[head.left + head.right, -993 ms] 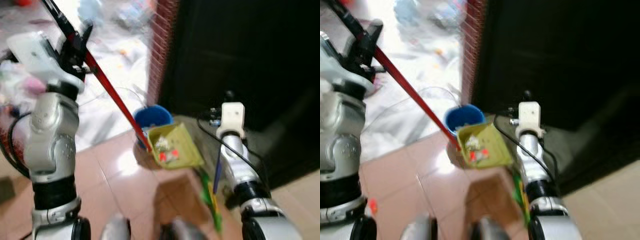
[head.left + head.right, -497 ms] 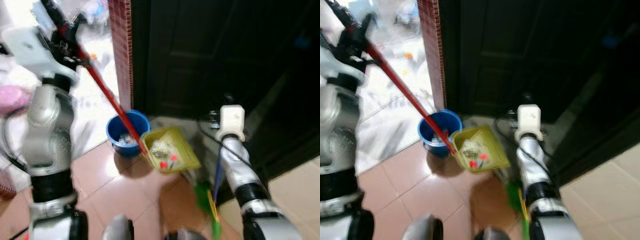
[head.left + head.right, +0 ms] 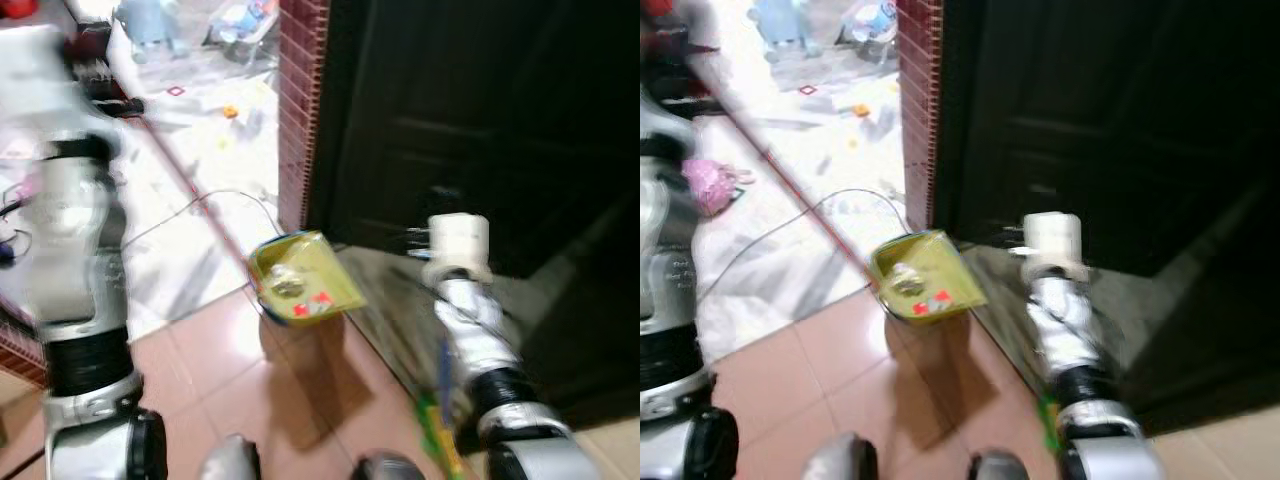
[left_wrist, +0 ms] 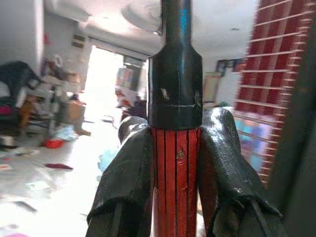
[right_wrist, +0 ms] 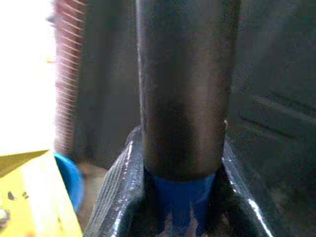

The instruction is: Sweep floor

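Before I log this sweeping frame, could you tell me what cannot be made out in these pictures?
- Blue bucket: a mere sliver in the right wrist view, behind the yellow dustpan.
- Debris in the dustpan: too blurred to identify.
- Broom head: cut off by the eye views' bottom edge.
- Left gripper: motion-blurred in the eye views.

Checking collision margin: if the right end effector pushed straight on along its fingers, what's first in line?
Likely the dark door ahead of the right end effector, which is shut on the blue-and-black handle. The yellow dustpan and blue bucket sit off to one side. Depth is unclear.
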